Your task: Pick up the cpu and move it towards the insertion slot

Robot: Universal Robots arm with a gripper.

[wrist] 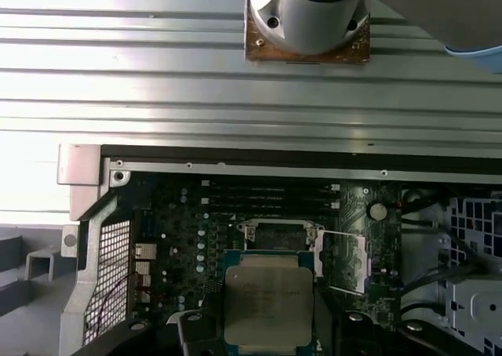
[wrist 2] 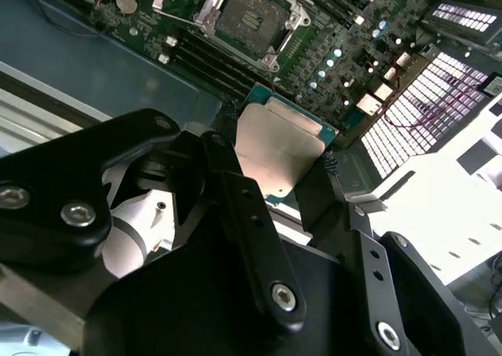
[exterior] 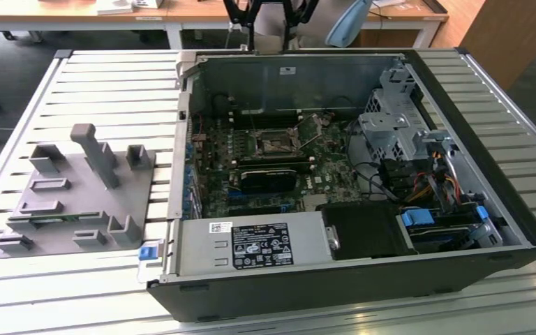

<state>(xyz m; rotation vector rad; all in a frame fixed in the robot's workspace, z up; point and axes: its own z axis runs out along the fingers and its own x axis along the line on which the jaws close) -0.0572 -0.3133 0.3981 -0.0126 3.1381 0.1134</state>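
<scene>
The cpu point(wrist 2: 278, 148), a flat square chip with a silvery top and a blue-green rim, sits between the black fingers of my gripper point(wrist 2: 276, 156), which is shut on its edges. Both wrist views show the held cpu point(wrist: 269, 301) high above the motherboard inside the open computer case. The insertion slot point(wrist: 278, 235) lies below and just beyond the chip, with a dark centre and its metal bracket swung open. This insertion slot point(exterior: 276, 144) is mid-board in the exterior view, where my gripper point(exterior: 270, 24) hangs at the top edge, above the case's far wall.
The open case point(exterior: 491, 209) lies on a slatted metal table point(exterior: 100, 91). A grey plastic fixture point(exterior: 72, 195) with upright posts stands at the exterior view's left. A power supply point(exterior: 249, 244), a drive cage point(exterior: 389, 125) and cables point(exterior: 426, 185) crowd the case around the board.
</scene>
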